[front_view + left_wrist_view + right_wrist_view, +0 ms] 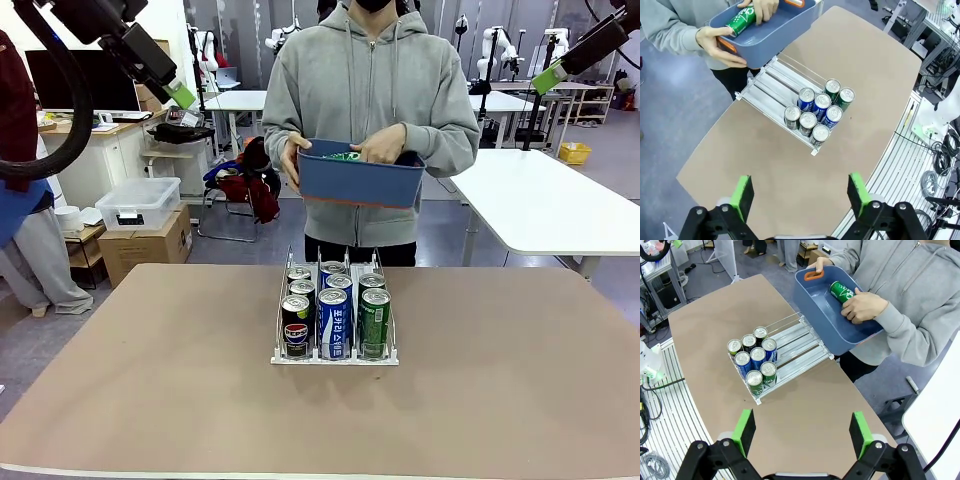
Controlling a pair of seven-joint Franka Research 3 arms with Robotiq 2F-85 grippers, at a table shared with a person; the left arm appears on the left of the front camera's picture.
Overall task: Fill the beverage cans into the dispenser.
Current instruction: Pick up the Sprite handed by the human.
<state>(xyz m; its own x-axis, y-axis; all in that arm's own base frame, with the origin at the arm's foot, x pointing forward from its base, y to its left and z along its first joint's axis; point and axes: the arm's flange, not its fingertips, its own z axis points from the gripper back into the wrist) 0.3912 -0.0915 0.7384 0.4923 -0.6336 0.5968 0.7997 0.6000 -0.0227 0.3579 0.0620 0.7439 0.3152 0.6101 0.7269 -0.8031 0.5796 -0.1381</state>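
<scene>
The white wire dispenser (283, 352) stands mid-table with several beverage cans at its front: a black Pepsi can (296, 326), a blue one (333, 323) and a green one (374, 322) lead the three lanes. Beyond the far edge a person holds a blue bin (358, 180), one hand on a green can (841, 291) inside it. My left gripper (800, 195) hovers high above the table, open and empty, to the left of the dispenser (772, 87). My right gripper (802, 432) is also high, open and empty. In the front view the left gripper (180, 95) sits top left and the right gripper (550, 77) top right.
The brown table (150, 400) has free room in front and on both sides of the rack. White tables (545, 200) stand behind the person at the right. A clear storage box (138, 203) lies on a cardboard box on the floor at the left, near another person.
</scene>
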